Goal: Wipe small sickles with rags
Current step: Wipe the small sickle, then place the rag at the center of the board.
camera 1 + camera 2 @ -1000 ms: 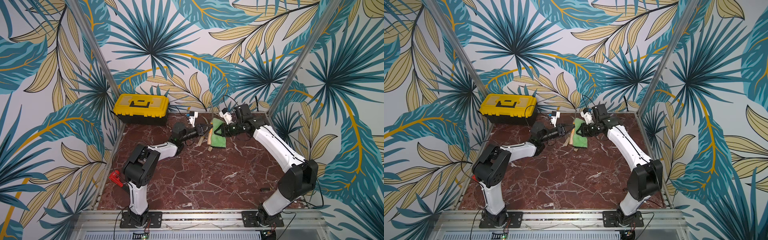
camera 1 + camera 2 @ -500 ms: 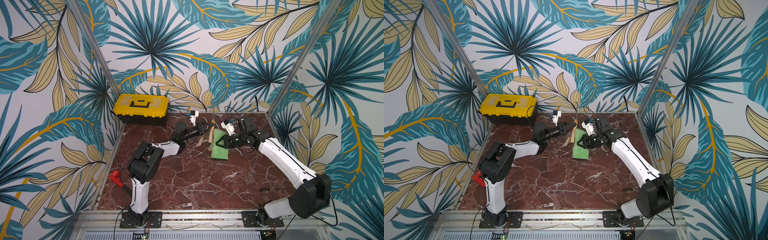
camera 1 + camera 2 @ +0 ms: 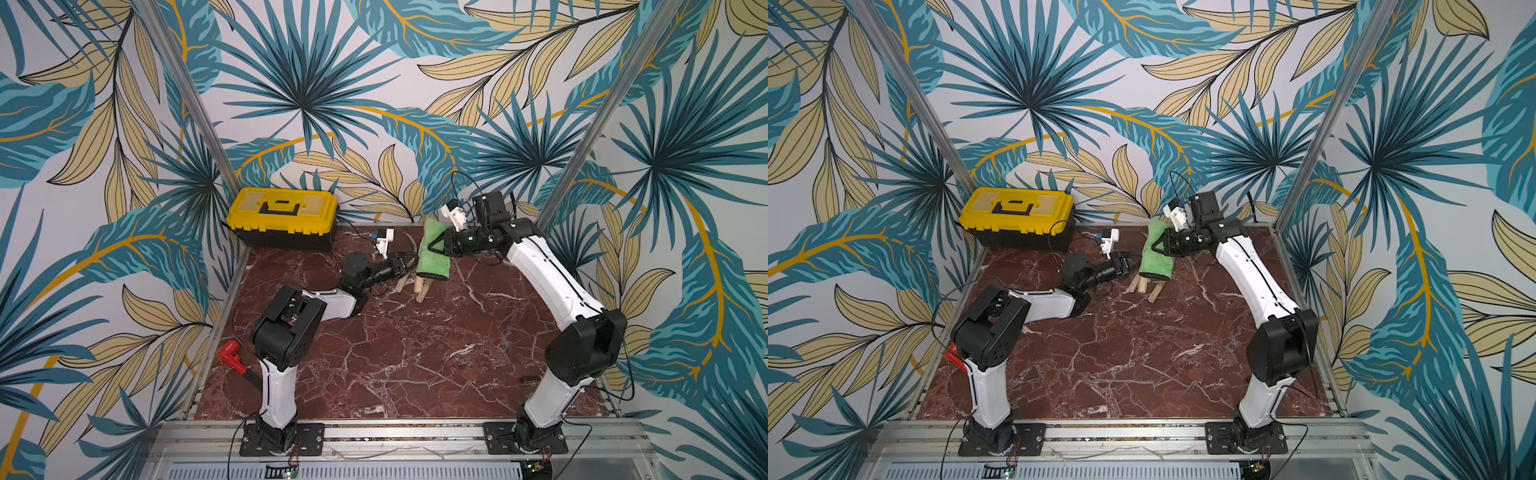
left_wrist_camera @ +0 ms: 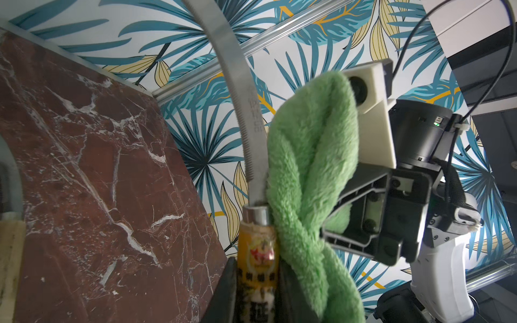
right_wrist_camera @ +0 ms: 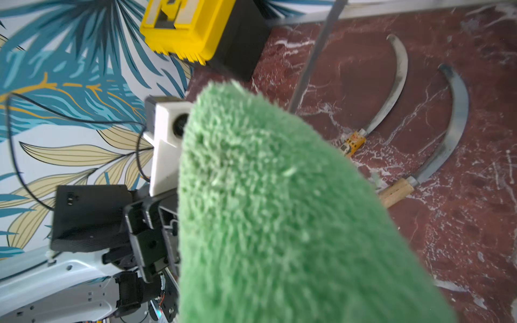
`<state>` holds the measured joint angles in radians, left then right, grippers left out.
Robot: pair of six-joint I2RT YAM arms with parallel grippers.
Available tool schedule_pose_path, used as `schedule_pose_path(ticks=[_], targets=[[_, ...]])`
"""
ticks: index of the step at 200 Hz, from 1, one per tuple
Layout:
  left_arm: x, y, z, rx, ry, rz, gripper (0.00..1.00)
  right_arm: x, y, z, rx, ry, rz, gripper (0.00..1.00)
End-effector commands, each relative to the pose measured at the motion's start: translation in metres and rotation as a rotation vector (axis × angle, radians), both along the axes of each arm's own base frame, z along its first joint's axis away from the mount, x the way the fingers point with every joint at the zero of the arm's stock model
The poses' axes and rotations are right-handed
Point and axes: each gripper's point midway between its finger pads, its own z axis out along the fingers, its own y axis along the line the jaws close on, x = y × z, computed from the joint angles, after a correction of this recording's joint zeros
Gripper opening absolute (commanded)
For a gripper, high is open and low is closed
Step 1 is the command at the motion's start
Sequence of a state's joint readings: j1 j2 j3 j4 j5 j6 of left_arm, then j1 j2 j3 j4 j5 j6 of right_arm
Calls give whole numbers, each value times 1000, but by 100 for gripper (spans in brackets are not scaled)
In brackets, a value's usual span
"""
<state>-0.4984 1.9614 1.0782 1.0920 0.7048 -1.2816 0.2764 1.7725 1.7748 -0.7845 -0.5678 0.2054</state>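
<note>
At the far side of the table [image 3: 415,353], our right gripper [image 3: 435,248] pinches the green rag [image 3: 432,268], which touches the blade of the raised sickle [image 4: 250,125]. Our left gripper [image 3: 401,266] clamps that sickle's labelled handle. A second sickle [image 5: 391,92] and a third sickle [image 5: 454,125] lie underneath.

"Where's the green rag [image 3: 433,253]?"
"Right of the yellow toolbox [image 3: 282,216], folded, touching the held sickle [image 4: 251,123]'s grey blade."
"The others?"
"Second sickle [image 5: 382,112] and third sickle [image 5: 446,151] lie flat, side by side."
</note>
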Motion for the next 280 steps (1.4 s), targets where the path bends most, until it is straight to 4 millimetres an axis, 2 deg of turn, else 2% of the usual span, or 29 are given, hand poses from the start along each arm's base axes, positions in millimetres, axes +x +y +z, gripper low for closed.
schedule_pose_path(ticks=[1,60,88,107,127,143,181,221,243,280], targets=[[-3,0,44,-73,-121,-4,0,-30,5,-29,-34,111,50,7],[6,-4,50,-86,-134,-5,0,-76,25,-69,-34,181,121,7],[8,-3,49,-86,-131,-2,0,-93,24,-82,-20,212,112,6],[7,-1,48,-81,-132,-2,0,-102,11,-88,-71,221,76,7],[5,3,43,-69,-128,-1,0,-102,-20,-97,-149,273,-20,7],[1,9,33,-48,-121,5,0,-98,-47,-104,-177,317,-102,7],[-13,21,5,5,-88,19,0,-96,-87,-129,-307,392,-206,14],[-23,24,-10,37,-74,9,0,-100,-103,-173,-410,510,-241,25],[-26,25,-17,47,-65,4,0,-103,-110,-193,-463,559,-255,28],[-27,25,-23,57,-56,4,0,-103,-117,-211,-513,593,-269,39]])
